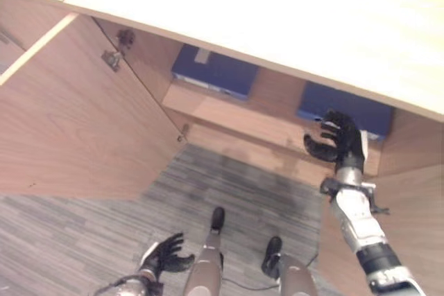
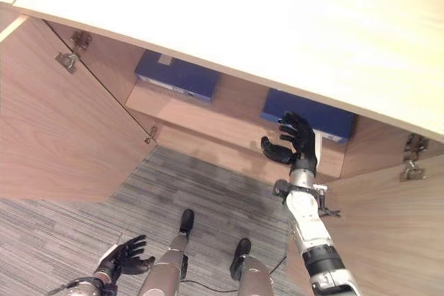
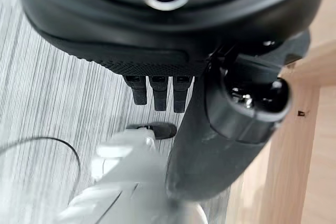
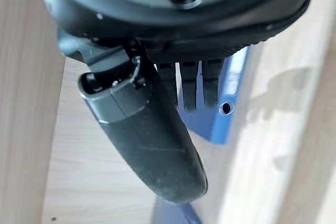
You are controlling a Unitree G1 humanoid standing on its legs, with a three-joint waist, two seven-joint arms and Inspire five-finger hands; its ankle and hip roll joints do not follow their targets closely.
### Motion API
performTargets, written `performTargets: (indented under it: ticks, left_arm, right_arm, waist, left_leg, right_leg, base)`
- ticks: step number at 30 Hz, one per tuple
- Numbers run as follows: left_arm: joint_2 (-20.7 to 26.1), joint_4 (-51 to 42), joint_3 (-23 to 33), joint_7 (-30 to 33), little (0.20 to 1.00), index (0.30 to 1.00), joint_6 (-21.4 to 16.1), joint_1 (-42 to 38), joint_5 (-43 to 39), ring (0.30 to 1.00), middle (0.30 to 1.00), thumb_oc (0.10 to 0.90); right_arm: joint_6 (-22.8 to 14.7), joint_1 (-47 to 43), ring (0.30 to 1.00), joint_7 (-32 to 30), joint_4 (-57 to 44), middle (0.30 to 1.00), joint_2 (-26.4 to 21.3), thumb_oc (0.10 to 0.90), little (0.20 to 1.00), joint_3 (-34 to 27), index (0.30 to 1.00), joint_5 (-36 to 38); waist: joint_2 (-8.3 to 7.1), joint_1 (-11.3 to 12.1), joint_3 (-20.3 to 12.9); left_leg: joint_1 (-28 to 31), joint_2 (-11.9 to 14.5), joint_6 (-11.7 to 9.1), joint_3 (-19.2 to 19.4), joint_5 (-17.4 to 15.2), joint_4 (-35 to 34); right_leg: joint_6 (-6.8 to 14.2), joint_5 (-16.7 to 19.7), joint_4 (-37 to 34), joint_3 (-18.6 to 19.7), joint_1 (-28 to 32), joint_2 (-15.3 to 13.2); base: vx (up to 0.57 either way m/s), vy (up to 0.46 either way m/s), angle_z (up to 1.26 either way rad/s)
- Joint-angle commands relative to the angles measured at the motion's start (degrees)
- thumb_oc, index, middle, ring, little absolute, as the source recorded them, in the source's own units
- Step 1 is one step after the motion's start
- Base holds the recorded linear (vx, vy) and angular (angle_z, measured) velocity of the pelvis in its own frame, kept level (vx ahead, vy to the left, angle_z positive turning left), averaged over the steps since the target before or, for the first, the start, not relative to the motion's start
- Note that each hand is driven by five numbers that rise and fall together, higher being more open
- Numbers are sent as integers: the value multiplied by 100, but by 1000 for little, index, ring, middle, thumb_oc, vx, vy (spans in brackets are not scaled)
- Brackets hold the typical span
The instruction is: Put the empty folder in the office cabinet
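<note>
We see the right hand (image 2: 297, 142) at the cabinet (image 1: 229, 119) shelf's near edge, fingers (image 4: 190, 93) partly open, holding nothing | right blue folder (image 2: 316, 117) lies just beyond it | second blue folder (image 1: 215, 71) far left | left hand (image 1: 166, 254) low over carpet (image 1: 104, 233), fingers relaxed, empty.

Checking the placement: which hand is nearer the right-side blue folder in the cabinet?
Right. The right hand is at the right folder on the shelf; the left hand hangs low over the carpet, far away.
</note>
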Motion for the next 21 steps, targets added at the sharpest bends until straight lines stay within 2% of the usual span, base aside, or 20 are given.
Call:
performTargets:
  ticks: [1,7,8,9,10,11,12,13,15,17,18,19,20,21]
  left_arm:
    - [167,192,232,-79,900,900,-213,177,357,900,900,800]
    - [147,525,530,-246,900,900,-244,530,574,900,900,800]
    - [172,544,550,-267,900,900,-259,547,563,900,900,800]
    - [207,496,608,-344,900,900,-290,617,433,900,900,800]
    - [210,493,603,-346,900,900,-288,613,430,900,900,800]
    - [233,462,633,-408,900,900,-291,658,334,900,900,800]
    - [333,326,705,-491,900,900,-332,758,189,900,900,800]
    - [339,319,701,-495,900,900,-328,758,185,900,900,800]
    - [481,57,802,-652,900,900,-340,874,-74,900,900,800]
    - [570,-90,814,-724,900,900,-328,872,-221,900,900,800]
    - [744,-410,942,-946,900,900,-303,844,-572,900,900,800]
    - [747,-418,953,-948,900,900,-299,852,-574,900,900,800]
    - [798,-475,1013,-962,900,900,-340,845,-648,900,900,800]
    - [799,-592,1074,-1017,900,900,-322,918,-722,900,900,800]
  right_arm:
    - [-343,-26,900,418,-533,900,-249,800,900,-161,900,-386]
    - [-271,563,900,782,-503,900,-132,800,900,-136,900,-540]
    - [-275,578,900,777,-455,900,-133,800,900,-155,900,-532]
    - [-281,688,900,786,-426,900,-124,800,900,-224,900,-483]
    - [-282,688,900,787,-426,900,-124,800,900,-231,900,-483]
    - [-280,713,900,797,-354,900,-125,800,900,-240,900,-428]
    - [-267,740,900,799,-281,900,-161,800,900,-283,900,-442]
    - [-270,738,900,799,-278,900,-159,800,900,-290,900,-442]
    - [-237,788,900,840,-143,900,-213,800,900,-315,900,-437]
    - [-236,813,900,832,-79,900,-248,800,900,-373,900,-423]
    - [-124,642,900,845,320,900,-325,800,900,-335,900,-377]
    - [-128,631,900,844,330,900,-322,800,900,-326,900,-376]
    - [-94,577,900,857,443,900,-356,800,900,-303,900,-413]
    - [-51,572,900,863,440,900,-386,800,900,-331,900,-428]
  waist:
    - [-71,21,-307]
    - [-110,188,-553]
    - [-109,250,-543]
    - [-123,410,-512]
    - [-122,392,-521]
    - [-128,493,-541]
    - [-132,645,-574]
    - [-132,614,-587]
    - [-148,767,-617]
    - [-148,750,-589]
    - [-214,523,-549]
    - [-220,546,-545]
    - [-207,528,-585]
    - [-191,535,-585]
  left_leg:
    - [874,170,-206,187,-1130,215]
    - [1180,187,-273,-17,-1138,179]
    - [1144,169,-305,-112,-1129,264]
    - [1095,129,-405,-262,-1140,456]
    - [1060,114,-394,-285,-1108,461]
    - [1043,117,-449,-347,-1096,467]
    - [967,108,-544,-528,-979,421]
    - [927,87,-530,-565,-936,421]
    - [904,99,-572,-660,-943,412]
    - [754,78,-570,-601,-866,528]
    - [639,442,-417,887,-1044,1038]
    - [645,448,-413,919,-1061,1052]
    - [762,515,-391,1205,-1158,1129]
    - [782,516,-418,1285,-1145,1259]
  right_leg:
    - [426,326,-534,28,306,-9]
    - [382,198,-629,-283,842,4]
    - [369,172,-640,-383,935,-11]
    - [325,83,-680,-610,1138,-29]
    - [332,125,-706,-635,1131,-36]
    - [309,54,-749,-767,1244,-15]
    - [290,46,-839,-1034,1378,-5]
    - [300,96,-869,-1074,1371,-13]
    - [294,58,-873,-1274,1486,-18]
    - [317,111,-880,-1422,1503,-70]
    - [352,271,-838,-1689,1435,-337]
    - [353,273,-832,-1656,1423,-340]
    - [346,308,-857,-1708,1431,-391]
    - [345,356,-870,-1707,1464,-420]
  base:
    - [92,15,-13]
    - [66,-15,12]
    - [0,-63,43]
    - [-14,-51,56]
    - [4,-71,69]
    - [9,-56,112]
    - [8,-52,110]
    - [6,-41,102]
    - [-21,0,81]
    - [-142,158,100]
    - [-191,244,116]
    - [-210,305,100]
    - [-37,148,40]
    - [-25,196,16]
